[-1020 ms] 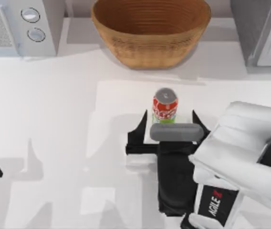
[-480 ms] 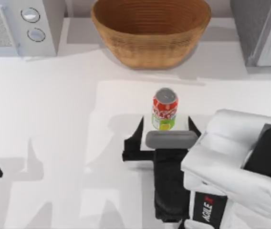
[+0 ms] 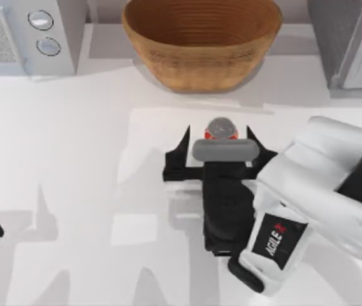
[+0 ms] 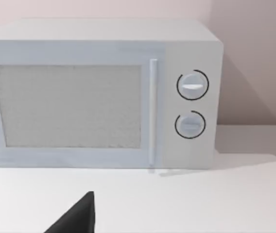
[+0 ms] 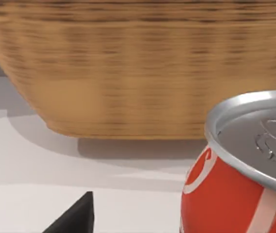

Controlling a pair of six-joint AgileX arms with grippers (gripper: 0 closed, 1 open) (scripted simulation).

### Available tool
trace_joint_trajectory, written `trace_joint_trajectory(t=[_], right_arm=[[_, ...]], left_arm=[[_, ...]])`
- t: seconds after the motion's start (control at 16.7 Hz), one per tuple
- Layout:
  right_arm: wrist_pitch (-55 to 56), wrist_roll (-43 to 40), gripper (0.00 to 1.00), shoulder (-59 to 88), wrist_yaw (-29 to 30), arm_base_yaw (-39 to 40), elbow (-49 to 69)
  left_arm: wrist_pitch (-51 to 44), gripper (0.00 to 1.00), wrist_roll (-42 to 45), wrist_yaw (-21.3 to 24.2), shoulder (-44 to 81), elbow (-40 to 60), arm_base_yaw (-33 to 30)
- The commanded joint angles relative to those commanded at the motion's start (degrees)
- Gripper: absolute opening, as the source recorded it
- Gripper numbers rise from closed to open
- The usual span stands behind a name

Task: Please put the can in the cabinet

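between wide black prongs of right hand (image 3: pixel 218 137) — red can (image 3: pixel 221 130), ridged silver lid; woven wicker basket (image 3: pixel 201 41) behind.

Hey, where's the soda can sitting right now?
In the top view the can stands upright near the table's middle, just in front of the wicker basket, between the open fingers of the right gripper.

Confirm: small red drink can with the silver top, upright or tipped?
Upright. The small red drink can shows its round silver top facing up in the top view, standing on the white table between the open right gripper's fingers.
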Motion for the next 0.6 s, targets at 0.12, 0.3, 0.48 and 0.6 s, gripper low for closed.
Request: trace_joint_trajectory(t=[0.12,0.3,0.48,0.6], right_arm=[[0.00,0.00,1.00,0.00,0.00,0.00,0.00],[0.00,0.00,0.85,0.00,0.00,0.00,0.00],[0.00,0.00,0.62,0.00,0.00,0.00,0.00],[0.00,0.00,0.47,0.00,0.00,0.00,0.00]], left_arm=[[0.00,1.00,0.00,0.00,0.00,0.00,0.00],[0.00,1.00,0.00,0.00,0.00,0.00,0.00],[0.00,1.00,0.00,0.00,0.00,0.00,0.00],[0.00,1.00,0.00,0.00,0.00,0.00,0.00]])
